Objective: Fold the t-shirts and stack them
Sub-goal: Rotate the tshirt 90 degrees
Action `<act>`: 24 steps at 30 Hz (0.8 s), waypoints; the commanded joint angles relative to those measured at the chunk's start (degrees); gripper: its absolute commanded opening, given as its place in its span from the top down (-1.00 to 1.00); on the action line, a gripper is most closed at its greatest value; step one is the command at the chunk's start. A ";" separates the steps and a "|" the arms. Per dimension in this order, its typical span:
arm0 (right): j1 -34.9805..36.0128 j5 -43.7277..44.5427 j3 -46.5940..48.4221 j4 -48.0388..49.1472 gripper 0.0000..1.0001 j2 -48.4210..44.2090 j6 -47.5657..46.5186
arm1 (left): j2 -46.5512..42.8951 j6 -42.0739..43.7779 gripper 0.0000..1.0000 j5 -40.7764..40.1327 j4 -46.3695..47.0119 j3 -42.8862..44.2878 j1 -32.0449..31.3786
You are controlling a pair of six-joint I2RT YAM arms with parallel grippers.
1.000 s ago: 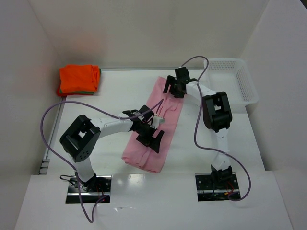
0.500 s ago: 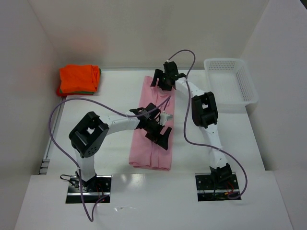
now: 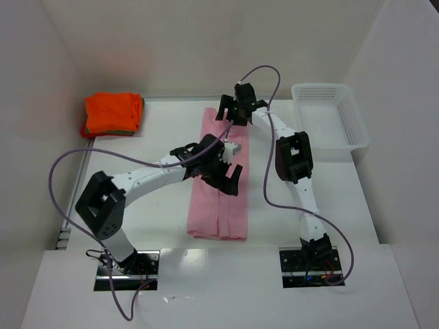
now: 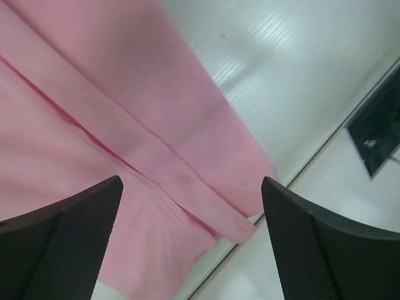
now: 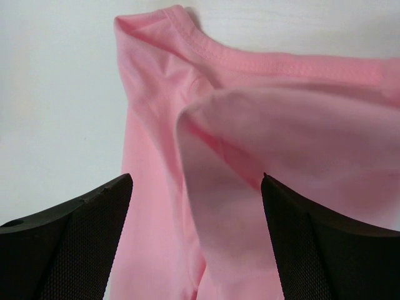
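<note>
A pale pink t-shirt (image 3: 216, 219) lies on the table as a long narrow strip running from far to near, its sides folded in. My left gripper (image 3: 231, 179) hovers open over the strip's middle; in the left wrist view (image 4: 190, 240) only the fold seam and the near hem (image 4: 237, 228) show between its fingers. At the far collar end my right gripper (image 3: 233, 118) is open above the cloth, and a loose raised fold (image 5: 250, 125) lies between its fingers (image 5: 94, 237) below the collar (image 5: 262, 62). A folded orange t-shirt (image 3: 113, 112) sits at the far left, with a green edge (image 3: 118, 131) under it.
A white mesh basket (image 3: 343, 133) stands at the far right against the wall. White walls close in the table on the left, back and right. A purple cable loops out from each arm over the table.
The pink shirt has swung from slanted to straight. My right gripper moved left to the collar end and widened. My left gripper shifted slightly toward the far side; its elbow swung left.
</note>
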 commanded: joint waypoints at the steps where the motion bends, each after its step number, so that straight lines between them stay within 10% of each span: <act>1: 0.01 1.35 -7.34 4.04 -0.78 -15.30 -1.38 | -9.18 -4.87 -0.99 -9.30 -1.20 -0.70 -0.26; 13: 0.01 -0.05 -43.21 11.78 -0.78 -33.87 1.52 | -9.20 -11.91 -0.99 -15.92 -1.73 -12.57 -0.26; 24: 2.91 -2.78 -47.10 14.16 -0.78 -31.15 2.57 | -4.19 -12.53 -0.99 -8.71 0.73 -14.94 -0.26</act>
